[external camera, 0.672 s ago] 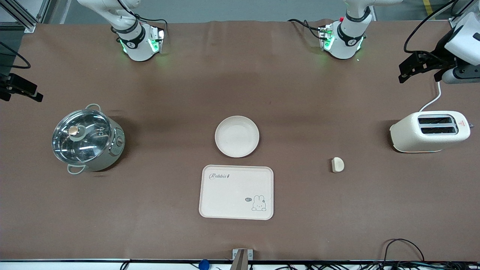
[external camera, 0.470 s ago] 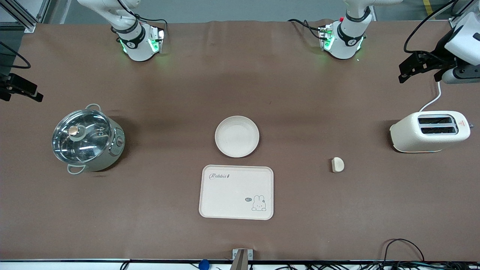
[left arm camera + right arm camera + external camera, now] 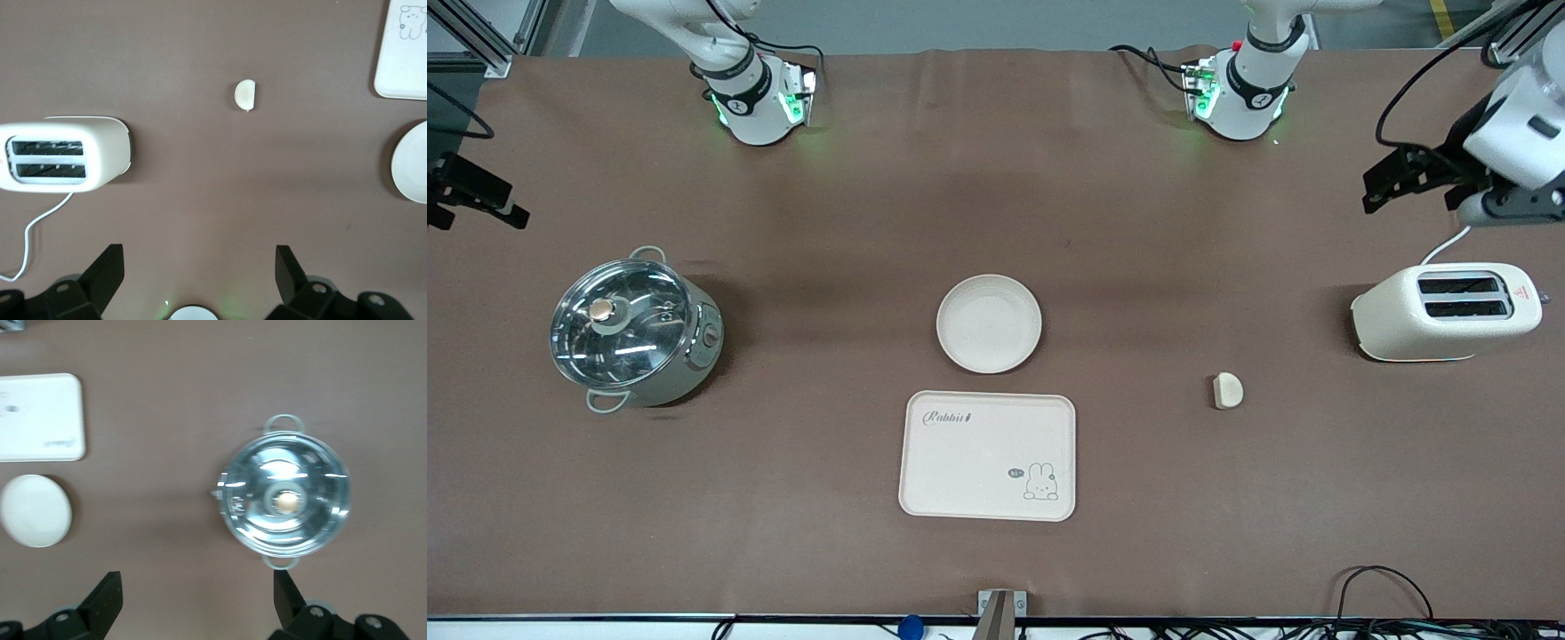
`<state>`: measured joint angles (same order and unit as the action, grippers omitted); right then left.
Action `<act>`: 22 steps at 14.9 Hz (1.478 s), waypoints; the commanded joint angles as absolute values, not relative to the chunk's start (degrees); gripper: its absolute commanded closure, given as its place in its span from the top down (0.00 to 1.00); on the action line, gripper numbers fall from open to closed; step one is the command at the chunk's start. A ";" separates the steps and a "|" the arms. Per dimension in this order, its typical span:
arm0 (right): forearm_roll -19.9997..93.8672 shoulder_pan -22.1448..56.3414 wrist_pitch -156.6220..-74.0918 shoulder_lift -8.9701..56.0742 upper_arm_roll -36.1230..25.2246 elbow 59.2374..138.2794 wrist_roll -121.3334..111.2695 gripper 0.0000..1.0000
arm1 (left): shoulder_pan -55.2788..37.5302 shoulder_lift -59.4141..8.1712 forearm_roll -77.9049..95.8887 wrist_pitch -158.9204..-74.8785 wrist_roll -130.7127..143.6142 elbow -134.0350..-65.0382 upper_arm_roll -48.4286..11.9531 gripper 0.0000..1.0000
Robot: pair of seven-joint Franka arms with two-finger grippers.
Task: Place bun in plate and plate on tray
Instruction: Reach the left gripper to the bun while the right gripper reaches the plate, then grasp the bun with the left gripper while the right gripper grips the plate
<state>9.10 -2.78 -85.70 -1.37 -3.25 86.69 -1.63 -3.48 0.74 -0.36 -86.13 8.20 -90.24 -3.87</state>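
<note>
The bun [image 3: 1227,390] lies on the brown table between the plate and the toaster, toward the left arm's end; it also shows in the left wrist view [image 3: 245,95]. The round cream plate [image 3: 989,323] sits empty at the table's middle. The tray [image 3: 987,455] with "Rabbit" lettering lies just nearer the front camera than the plate, apart from it. My left gripper [image 3: 1409,182] is open and empty in the air over the table beside the toaster [image 3: 199,267]. My right gripper [image 3: 471,196] is open and empty over the table's edge near the pot [image 3: 198,590].
A cream toaster [image 3: 1445,311] with a white cord stands at the left arm's end. A steel pot with a glass lid [image 3: 633,331] stands at the right arm's end. Cables hang along the table's front edge.
My left gripper has shifted a little toward the table's middle and the toaster. My right gripper has shifted slightly toward its base side. Bun, plate and tray have not moved.
</note>
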 commanded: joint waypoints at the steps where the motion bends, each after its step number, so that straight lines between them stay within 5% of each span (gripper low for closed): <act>1: 11.25 1.39 -87.44 1.03 -3.16 88.76 6.91 1.00 | -3.60 -1.93 -0.35 -90.59 8.96 -91.56 -3.78 1.00; 7: 12.92 15.45 -108.86 9.57 -3.16 100.34 22.14 1.00 | -3.51 -5.96 -0.53 -113.26 16.17 -105.45 -3.96 1.00; 12: 14.41 26.61 -131.37 14.22 -3.08 113.81 30.06 1.00 | -4.48 -17.99 -1.05 -127.67 15.82 -106.08 -4.39 1.00; 18: 16.44 35.68 -138.95 20.83 -3.08 113.99 35.24 1.00 | -5.54 -30.04 -3.69 -142.26 14.94 -105.64 -4.48 1.00; 22: 16.44 36.30 -139.13 21.62 -3.08 113.91 35.24 1.00 | -6.06 -34.88 -3.87 -147.39 14.94 -105.38 -4.48 0.90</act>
